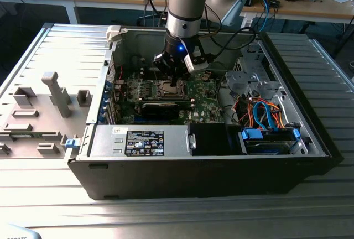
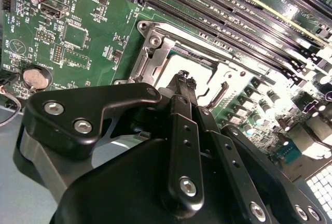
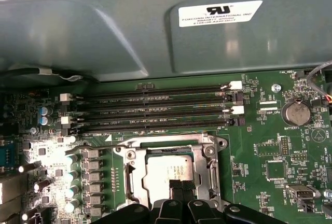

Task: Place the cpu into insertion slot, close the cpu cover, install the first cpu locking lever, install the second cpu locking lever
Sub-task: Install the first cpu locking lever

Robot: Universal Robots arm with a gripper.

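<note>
Open computer case (image 1: 166,179), motherboard (image 3: 259,146) lying flat inside. The claw (image 3: 180,185) hangs over the board's middle, fingers pressed together, nothing seen between them. The cpu cover (image 3: 166,143) frames the cpu (image 3: 166,172), seated right beneath the claw's tips.

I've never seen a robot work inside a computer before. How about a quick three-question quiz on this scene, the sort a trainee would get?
1. True or false: the cpu already lies on the motherboard, framed by the square opening of the cpu cover.
2. The gripper is closest to: A) the round coin battery, B) the cpu, C) the orange and blue cables.
3. Fill in: in the first wrist view, ___ long memory slots run side by side next to the cpu cover.

Key: 1 true; 2 B; 3 four.
</note>
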